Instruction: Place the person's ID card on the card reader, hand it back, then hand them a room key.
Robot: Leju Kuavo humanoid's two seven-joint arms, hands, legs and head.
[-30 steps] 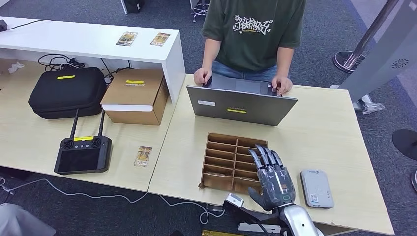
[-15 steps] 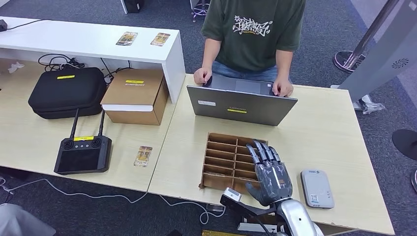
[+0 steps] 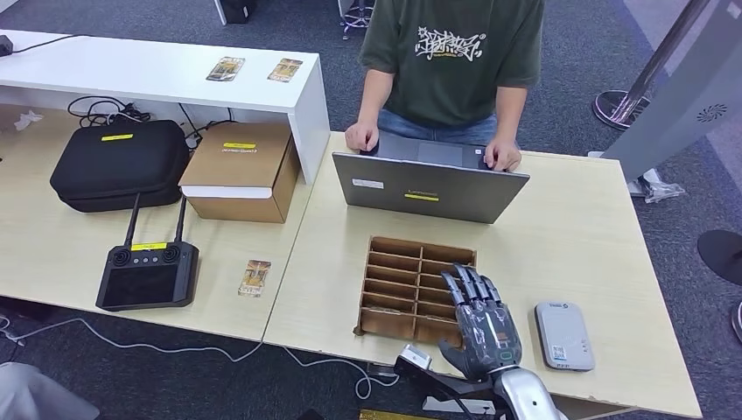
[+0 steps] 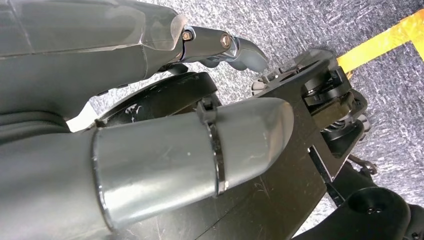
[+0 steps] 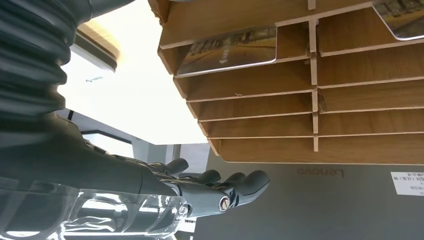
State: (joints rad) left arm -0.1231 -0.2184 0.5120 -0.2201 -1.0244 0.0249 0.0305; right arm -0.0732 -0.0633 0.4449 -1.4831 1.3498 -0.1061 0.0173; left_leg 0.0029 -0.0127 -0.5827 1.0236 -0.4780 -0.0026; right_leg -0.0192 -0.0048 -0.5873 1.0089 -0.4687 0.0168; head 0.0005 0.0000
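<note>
Right hand (image 3: pixel 483 319) hovers over the wooden rack (image 3: pixel 411 284), fingers spread, holding nothing; left hand (image 4: pixel 150 165) hangs toward the floor, grasp unclear. Rack slots hold cards (image 5: pixel 227 50). Card reader (image 3: pixel 563 335) lies bare. No step looks done.

The wooden slotted tray (image 3: pixel 408 289) is brown, on a pale beige table (image 3: pixel 595 236). Just right of the tray, the card reader (image 3: pixel 563 335) is light grey with a small blue mark. The right hand (image 3: pixel 483 319) is dark grey, its arm silver. Behind the tray, the laptop (image 3: pixel 429 187) is grey with a yellow label. The person's shirt (image 3: pixel 452 52) is dark green with white print. Inside the tray, a card (image 5: pixel 227 50) has a brownish picture
</note>
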